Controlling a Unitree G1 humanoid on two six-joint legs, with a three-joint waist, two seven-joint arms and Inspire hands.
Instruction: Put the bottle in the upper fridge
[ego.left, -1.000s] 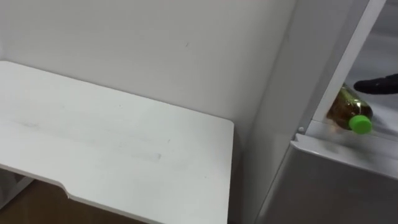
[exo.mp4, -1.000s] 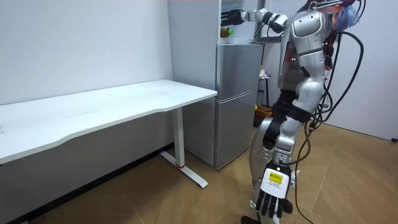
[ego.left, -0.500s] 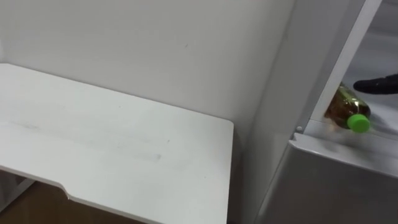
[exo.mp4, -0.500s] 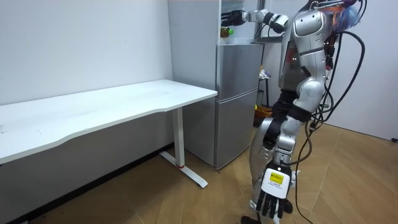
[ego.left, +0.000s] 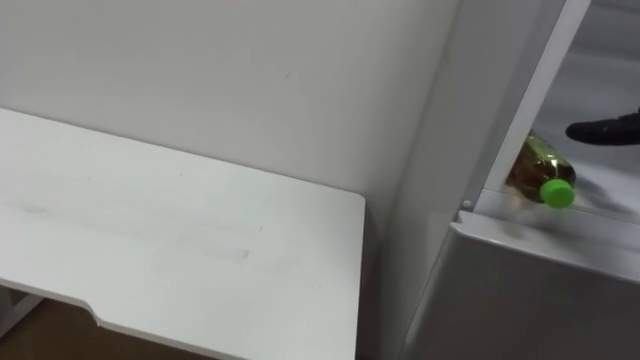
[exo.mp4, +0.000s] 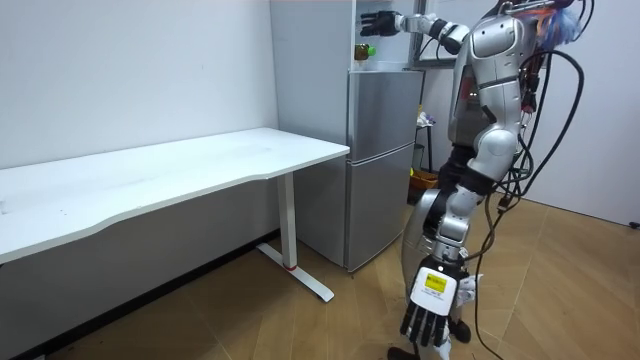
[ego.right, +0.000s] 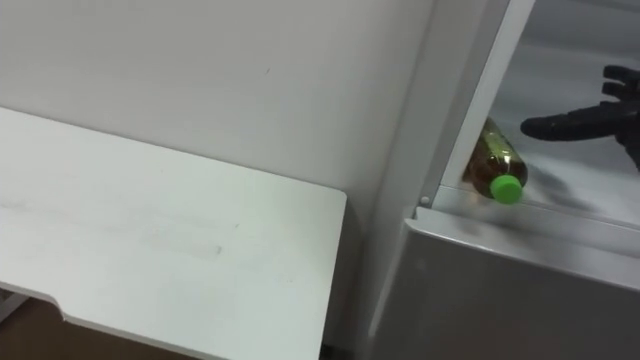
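The bottle (ego.left: 534, 168), amber with a green cap (ego.right: 506, 187), lies on its side at the front left of the upper fridge's shelf (ego.right: 575, 211), cap pointing outward. In the room view the bottle (exo.mp4: 365, 50) rests in the open upper compartment. My right hand (ego.right: 584, 119) hovers inside that compartment, to the right of the bottle and apart from it, fingers straight and spread, holding nothing. The room view has this hand (exo.mp4: 378, 20) raised above the bottle. Beside my leg hangs my left hand (exo.mp4: 428, 318), fingers relaxed and empty.
The grey fridge (exo.mp4: 381, 150) stands against the wall, its lower door (ego.left: 530, 295) closed. A long white table (ego.left: 160, 240) stands directly to its left, close to the fridge's side. I stand upright in front of the fridge on a wooden floor.
My right hand has barely moved beside the bottle in the compartment, fingers spread. The bottle stays lying on the shelf. The eye view shifted slightly.
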